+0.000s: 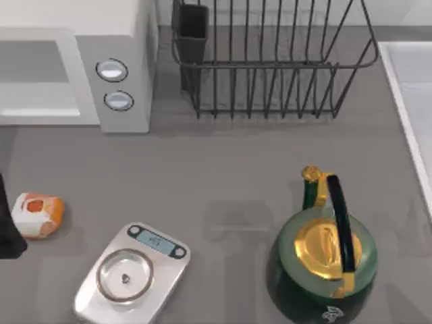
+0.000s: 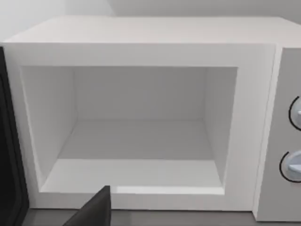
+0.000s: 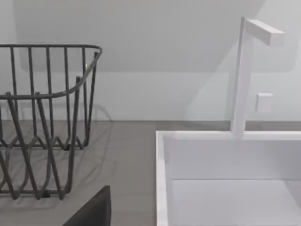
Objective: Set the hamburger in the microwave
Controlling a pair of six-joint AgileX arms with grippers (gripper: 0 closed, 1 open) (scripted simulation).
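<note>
The hamburger [image 1: 38,214] lies on the table at the top view's left edge, well in front of the microwave [image 1: 121,40] and just left of the silver kitchen scale [image 1: 132,273]. My left arm is the nearer one by far: a dark part of it sits at the left border, touching or almost touching the bun's left side, while my right arm is off toward the sink [image 3: 225,188] and the dish rack [image 3: 47,122]. Whether my left gripper's fingers are spread or closed I cannot tell, and nothing shows it holding anything. The bun is roughly round, with no clear long axis, so approach angle matters little. The microwave's cavity [image 2: 136,136] stands open and empty, straight ahead of my left wrist camera; I judge the hamburger must travel away from me, toward the table's back.
</note>
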